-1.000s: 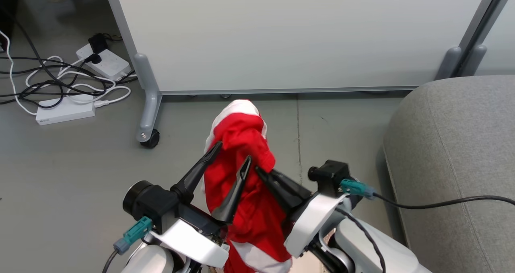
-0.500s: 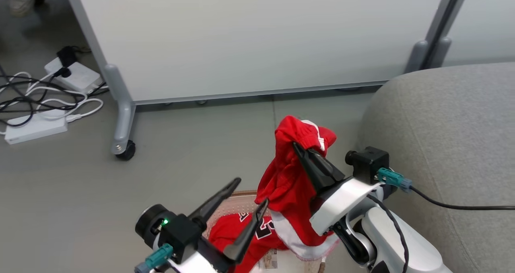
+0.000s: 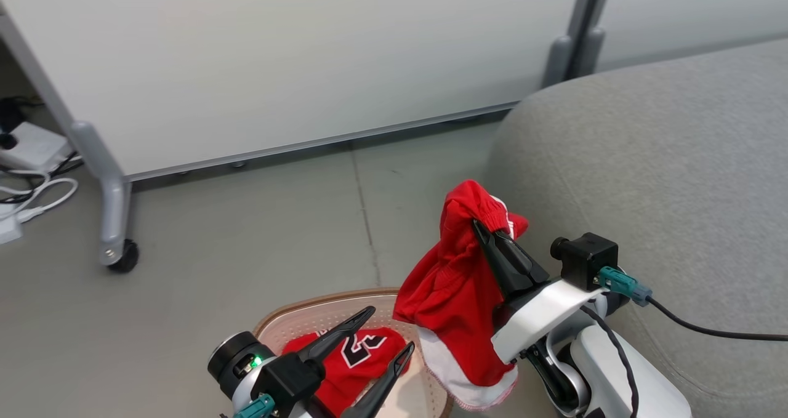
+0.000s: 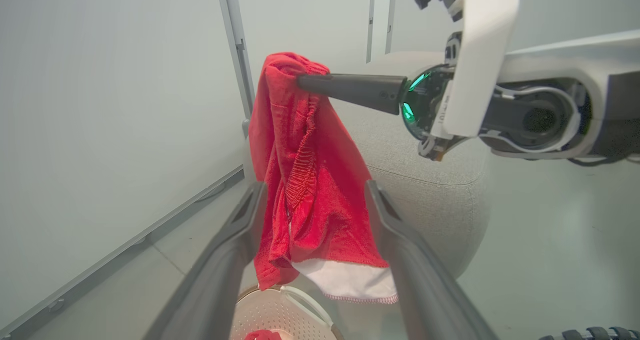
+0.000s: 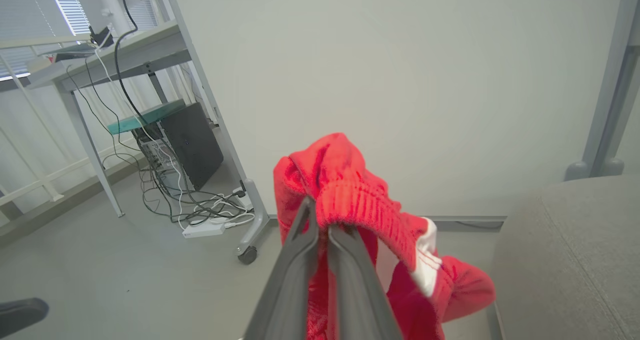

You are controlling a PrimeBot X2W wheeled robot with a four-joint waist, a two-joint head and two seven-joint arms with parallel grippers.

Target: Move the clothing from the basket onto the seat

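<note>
The right fingers [image 3: 508,259] are pressed shut on the bunched waistband of the red shorts [image 3: 452,282]. They hold the shorts up in the air above the basket [image 3: 295,321], over the side of it nearest the sofa seat [image 3: 646,159]. The shorts hang straight down from that pinch, with the white band at the bottom dangling over the basket's rim. They are beside the seat's rounded edge and not lying on it.

The left fingers [image 3: 338,332] are spread wide and hold nothing. They sit low over the basket, pointing across it towards the hanging shorts. In the left wrist view the shorts hang in the gap between the two fingers, further out, and I cannot tell whether the cloth brushes either one.

The red jersey [image 3: 345,365] lies crumpled in the bottom of the basket under the left fingers, with a black-and-white numeral facing up.

The basket stands on the grey floor [image 3: 246,233]. The seat rises just beside it on the robot's right. Beyond the basket stands a pale partition panel [image 3: 277,55] on a wheeled foot [image 3: 123,259]. White cables [image 3: 37,199] lie on the floor far off to the basket's left.
</note>
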